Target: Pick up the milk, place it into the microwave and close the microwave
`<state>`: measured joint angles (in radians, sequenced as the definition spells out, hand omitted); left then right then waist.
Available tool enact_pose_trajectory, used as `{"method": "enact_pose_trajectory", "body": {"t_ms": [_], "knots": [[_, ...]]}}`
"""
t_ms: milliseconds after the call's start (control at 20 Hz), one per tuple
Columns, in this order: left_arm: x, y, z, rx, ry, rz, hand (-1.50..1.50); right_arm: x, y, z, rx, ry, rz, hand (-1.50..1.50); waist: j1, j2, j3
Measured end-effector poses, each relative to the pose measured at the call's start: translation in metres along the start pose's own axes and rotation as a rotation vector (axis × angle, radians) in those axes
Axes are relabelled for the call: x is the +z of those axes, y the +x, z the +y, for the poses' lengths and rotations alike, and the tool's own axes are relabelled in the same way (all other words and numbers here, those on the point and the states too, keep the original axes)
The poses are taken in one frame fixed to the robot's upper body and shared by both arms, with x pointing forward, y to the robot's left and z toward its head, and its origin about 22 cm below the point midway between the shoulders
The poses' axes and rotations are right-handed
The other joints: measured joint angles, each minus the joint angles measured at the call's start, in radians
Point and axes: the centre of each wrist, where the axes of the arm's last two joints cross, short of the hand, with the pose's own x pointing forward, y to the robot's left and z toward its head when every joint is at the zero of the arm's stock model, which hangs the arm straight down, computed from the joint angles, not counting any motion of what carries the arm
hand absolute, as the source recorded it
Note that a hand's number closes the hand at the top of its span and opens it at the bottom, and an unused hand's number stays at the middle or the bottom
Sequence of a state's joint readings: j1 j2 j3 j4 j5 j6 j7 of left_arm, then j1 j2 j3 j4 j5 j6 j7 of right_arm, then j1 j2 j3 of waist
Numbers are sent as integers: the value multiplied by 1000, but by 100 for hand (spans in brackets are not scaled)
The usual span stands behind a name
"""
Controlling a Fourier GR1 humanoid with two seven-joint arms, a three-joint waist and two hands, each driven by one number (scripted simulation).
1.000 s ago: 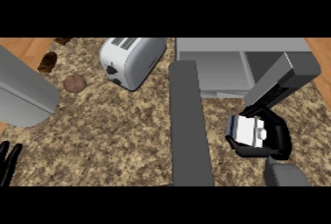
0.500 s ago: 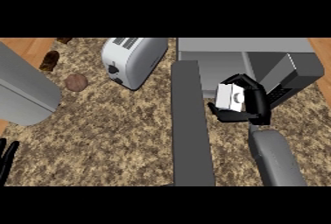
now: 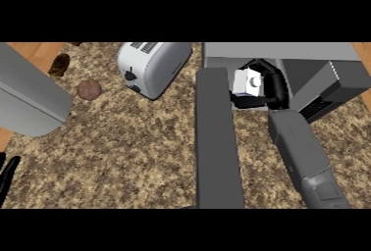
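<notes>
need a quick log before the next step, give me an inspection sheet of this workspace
surface: speckled brown stone counter
job's things: white milk carton held at the mouth of the grey microwave; its long grey door stands open
clutter: silver toaster; round brown potato; dark brown item at the counter's edge
hands: right hand curled round the carton; left hand resting at the view's left edge
cables: nothing seen
surroundings: large grey object at left

Open microwave door (image 3: 217,142) beside toaster (image 3: 150,66)
</notes>
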<state>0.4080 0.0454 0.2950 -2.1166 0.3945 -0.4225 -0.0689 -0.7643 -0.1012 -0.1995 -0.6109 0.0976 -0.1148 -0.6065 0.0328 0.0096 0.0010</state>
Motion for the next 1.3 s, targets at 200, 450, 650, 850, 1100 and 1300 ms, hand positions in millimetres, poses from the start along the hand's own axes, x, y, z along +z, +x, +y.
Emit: {"method": "enact_pose_trajectory", "body": {"t_ms": [200,450,650,850,1100,1300], "knots": [[0,-3,7,-2,-17,-7,-150,-13,-2,-4,39,-16,-6,150,14,6,0],[-9,-8,2,15,-48,-27,-150,-34,9,-5,94,-32,-21,150,35,17,1],[-18,-9,-3,21,-68,-33,-150,-45,16,-9,174,-54,-38,150,55,27,1],[-22,-12,-4,25,-86,-35,-150,-54,23,-17,223,-90,-26,150,72,36,2],[-29,-9,-6,4,-102,-43,-150,-59,26,-26,254,-221,14,150,92,48,3],[-34,-9,-9,-13,-116,-44,-150,-64,31,-34,329,-320,16,-150,108,58,3]]}}
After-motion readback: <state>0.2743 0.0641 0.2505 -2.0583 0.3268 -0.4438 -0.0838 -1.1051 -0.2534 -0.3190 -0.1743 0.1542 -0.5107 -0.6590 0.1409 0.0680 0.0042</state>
